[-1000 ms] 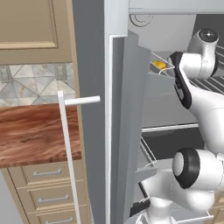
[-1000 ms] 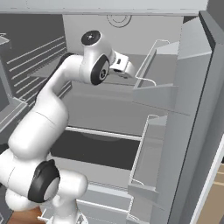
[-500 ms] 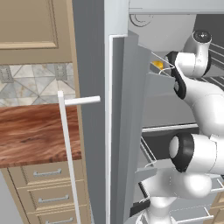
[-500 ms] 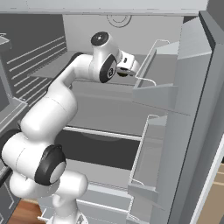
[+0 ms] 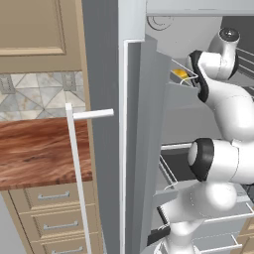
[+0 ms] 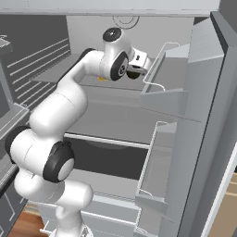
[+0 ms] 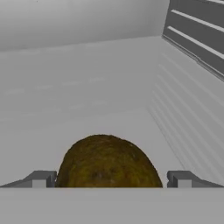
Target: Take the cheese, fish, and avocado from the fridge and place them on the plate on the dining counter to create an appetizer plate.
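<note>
In the hand view my gripper [image 7: 110, 180] is open. One grey fingertip [image 7: 41, 179] shows on each side of the avocado [image 7: 108, 161], a brown-olive ball lying on a grey shelf of the fridge [image 5: 144, 149]. I cannot tell whether the fingertips touch it. From the right base view the hand [image 6: 137, 68] reaches onto the upper shelf beside a door bin. The cheese [image 5: 179, 74] is a yellow block on that same shelf, just left of the wrist, and a yellow sliver of the cheese [image 6: 102, 78] shows behind the forearm. The fish, plate and dining counter are out of view.
The open fridge door with its wire-edged bins [image 6: 159, 88] stands close on the right of the hand. The left door and its white bar handle [image 5: 74, 163] flank the arm. A wood-topped counter with drawers [image 5: 42, 154] lies left of the fridge.
The arm has pushed a little deeper into the upper shelf, its wrist joint rising slightly. The jaws stayed open and the cheese has not moved.
</note>
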Tool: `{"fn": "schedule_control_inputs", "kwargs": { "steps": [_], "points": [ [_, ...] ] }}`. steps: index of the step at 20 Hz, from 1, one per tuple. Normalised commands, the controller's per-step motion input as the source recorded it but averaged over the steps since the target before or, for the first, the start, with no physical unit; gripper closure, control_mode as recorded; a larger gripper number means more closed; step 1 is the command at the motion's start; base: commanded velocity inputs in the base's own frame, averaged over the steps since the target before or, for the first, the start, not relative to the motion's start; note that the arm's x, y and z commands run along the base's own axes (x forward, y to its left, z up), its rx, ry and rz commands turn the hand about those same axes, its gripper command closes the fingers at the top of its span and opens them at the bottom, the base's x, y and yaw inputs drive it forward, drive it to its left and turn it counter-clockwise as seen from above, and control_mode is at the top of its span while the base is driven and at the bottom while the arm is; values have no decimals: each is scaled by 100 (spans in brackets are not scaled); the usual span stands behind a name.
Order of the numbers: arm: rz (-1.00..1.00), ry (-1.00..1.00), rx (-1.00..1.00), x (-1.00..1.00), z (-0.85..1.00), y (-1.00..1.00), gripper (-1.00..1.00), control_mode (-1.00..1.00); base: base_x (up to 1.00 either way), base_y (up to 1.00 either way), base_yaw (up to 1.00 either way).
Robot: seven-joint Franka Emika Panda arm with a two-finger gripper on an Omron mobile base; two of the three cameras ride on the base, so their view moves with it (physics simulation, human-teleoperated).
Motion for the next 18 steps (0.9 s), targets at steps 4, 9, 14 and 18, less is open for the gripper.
{"fn": "schedule_control_inputs", "kwargs": {
  "steps": [4,9,14,18],
  "points": [
    [0,0,-1,0,-57,0,-100,-100,0,0,0],
    [0,0,-2,5,-92,6,-100,-100,0,0,0],
    [0,-9,0,34,-71,6,100,-100,0,0,0],
    [0,-13,0,48,-40,0,100,-100,0,0,0]
  ]
}}
